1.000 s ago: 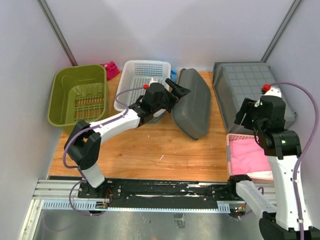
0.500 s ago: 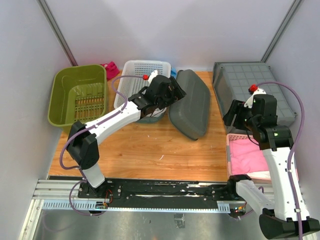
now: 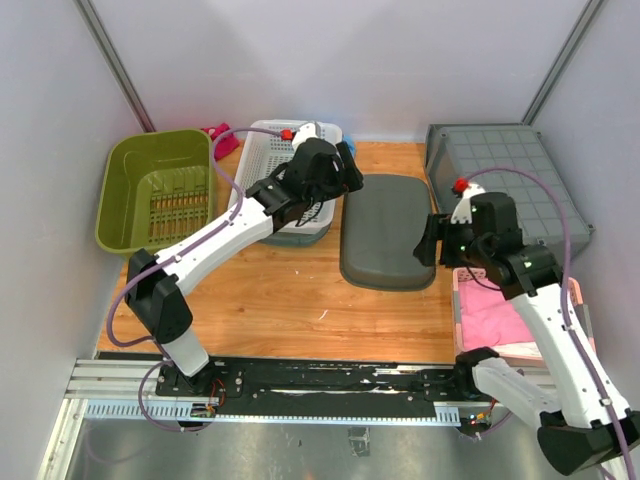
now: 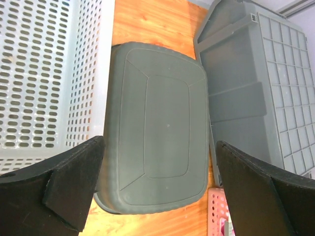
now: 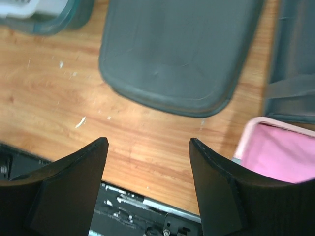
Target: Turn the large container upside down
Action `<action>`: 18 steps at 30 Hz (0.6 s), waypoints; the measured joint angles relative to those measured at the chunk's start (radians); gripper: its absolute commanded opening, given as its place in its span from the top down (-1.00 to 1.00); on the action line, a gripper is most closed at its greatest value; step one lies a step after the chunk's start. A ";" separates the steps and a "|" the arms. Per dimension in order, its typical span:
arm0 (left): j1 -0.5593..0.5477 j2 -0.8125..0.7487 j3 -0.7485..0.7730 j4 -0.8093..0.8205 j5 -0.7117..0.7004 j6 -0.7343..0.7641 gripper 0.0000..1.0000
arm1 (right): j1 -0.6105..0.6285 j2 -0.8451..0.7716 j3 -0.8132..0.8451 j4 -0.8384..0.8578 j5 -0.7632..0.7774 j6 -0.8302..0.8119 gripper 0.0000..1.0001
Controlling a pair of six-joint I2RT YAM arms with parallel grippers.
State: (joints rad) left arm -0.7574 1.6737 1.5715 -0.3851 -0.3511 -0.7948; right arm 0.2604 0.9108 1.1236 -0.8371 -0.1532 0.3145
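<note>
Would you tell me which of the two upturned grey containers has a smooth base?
The darker tub at mid-table; the paler crate to its right is gridded.

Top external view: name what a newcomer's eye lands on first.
The dark grey container lying bottom up at the centre of the table stands out, flanked by the open left end effector and right end effector. Next, the bright green bin at far left and the pink bin at near right.
</note>
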 measured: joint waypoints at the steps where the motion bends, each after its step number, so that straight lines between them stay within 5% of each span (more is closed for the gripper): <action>1: 0.000 -0.008 0.003 -0.006 -0.005 0.013 -0.98 | 0.039 0.001 -0.014 0.006 0.002 0.003 -0.37; 9: -0.004 -0.151 0.032 -0.061 -0.082 0.157 -0.98 | 0.330 0.041 -0.206 0.097 0.034 0.108 -0.35; 18: -0.004 -0.345 -0.008 -0.113 -0.194 0.283 -0.98 | 0.375 0.253 -0.388 0.292 0.103 0.239 -0.34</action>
State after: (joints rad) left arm -0.7612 1.3285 1.5639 -0.4980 -0.5453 -0.5117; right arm 0.6353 1.1633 0.7353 -0.5453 -0.0502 0.5537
